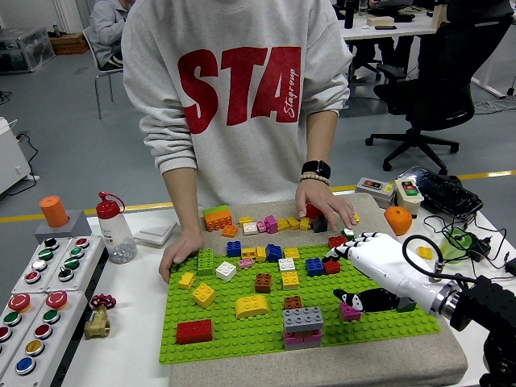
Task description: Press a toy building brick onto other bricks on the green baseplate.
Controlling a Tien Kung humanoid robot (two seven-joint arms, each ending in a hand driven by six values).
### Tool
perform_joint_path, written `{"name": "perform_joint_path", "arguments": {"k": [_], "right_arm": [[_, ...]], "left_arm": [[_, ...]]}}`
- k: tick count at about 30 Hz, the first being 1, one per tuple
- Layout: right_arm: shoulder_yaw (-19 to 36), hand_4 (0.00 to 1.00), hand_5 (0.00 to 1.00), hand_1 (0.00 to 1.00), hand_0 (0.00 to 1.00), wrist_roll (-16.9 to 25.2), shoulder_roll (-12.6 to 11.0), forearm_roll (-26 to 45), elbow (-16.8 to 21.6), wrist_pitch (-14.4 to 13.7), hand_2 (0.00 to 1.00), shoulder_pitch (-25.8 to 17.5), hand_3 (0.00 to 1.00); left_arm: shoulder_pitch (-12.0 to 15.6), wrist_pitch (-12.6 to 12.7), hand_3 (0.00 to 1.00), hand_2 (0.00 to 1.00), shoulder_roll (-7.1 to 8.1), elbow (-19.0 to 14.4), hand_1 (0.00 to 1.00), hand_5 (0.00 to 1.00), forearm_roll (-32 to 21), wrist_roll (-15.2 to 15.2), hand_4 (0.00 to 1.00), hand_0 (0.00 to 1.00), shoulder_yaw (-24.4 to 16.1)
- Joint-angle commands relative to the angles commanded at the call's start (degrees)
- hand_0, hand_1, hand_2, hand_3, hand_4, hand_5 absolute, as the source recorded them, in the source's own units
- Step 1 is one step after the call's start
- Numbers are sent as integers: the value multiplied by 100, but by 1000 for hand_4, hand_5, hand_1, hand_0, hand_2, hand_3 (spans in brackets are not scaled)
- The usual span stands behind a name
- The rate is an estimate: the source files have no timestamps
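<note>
Right hand (364,274): white, came in from the lower right and hung over the right part of the baseplate; thumb and fingers bent loosely, gripping nothing.
Fingers (348,249): dark-tipped, pointing left, near the blue brick and the red brick.
Thumb (359,300): black, lay just above a small pink brick (349,311); whether it touched could not be told.
Baseplate (226,334): green, studded, lay on a beige mat (322,369) on the table (133,355).
Stack: a grey brick (303,320) sat on a pink base (303,338) at the plate's front middle, left of the robot hand and apart from it.
Other bricks on plate: red (194,330) at front left, yellow arch (251,305), brown (264,282), white (226,271), green (206,262), blue brick (314,266), red brick (332,266).
Loose bricks: an orange brick (218,218) and small coloured ones lay behind the plate on the mat.
Person: stood at the far side in a grey sweatshirt; 1 hand (181,254) rested on the plate's far left corner, the other hand (324,206) rested among the loose bricks behind the plate.
Left side: a button panel (44,294), a clear bottle (114,229) with a red cap.
</note>
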Motion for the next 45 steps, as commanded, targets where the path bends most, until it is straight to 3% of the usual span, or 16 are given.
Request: {"name": "perform_joint_path", "arguments": {"k": [16, 34, 45], "right_arm": [[-509, 673, 318, 744, 775, 12, 395, -125, -1255, 350, 734, 203, 793], [-892, 685, 326, 744, 779, 67, 865, 64, -2142, 414, 739, 506, 799], [-916, 700, 341, 705, 753, 78, 1018, 162, -2529, 308, 672, 601, 750]], "left_arm": [[14, -21, 408, 608, -7, -6, 596, 943, -16, 14, 295, 633, 35], [28, -33, 410, 611, -6, -13, 597, 945, -30, 28, 296, 633, 65], [17, -39, 411, 612, -3, -12, 597, 945, -33, 24, 296, 633, 76]]}}
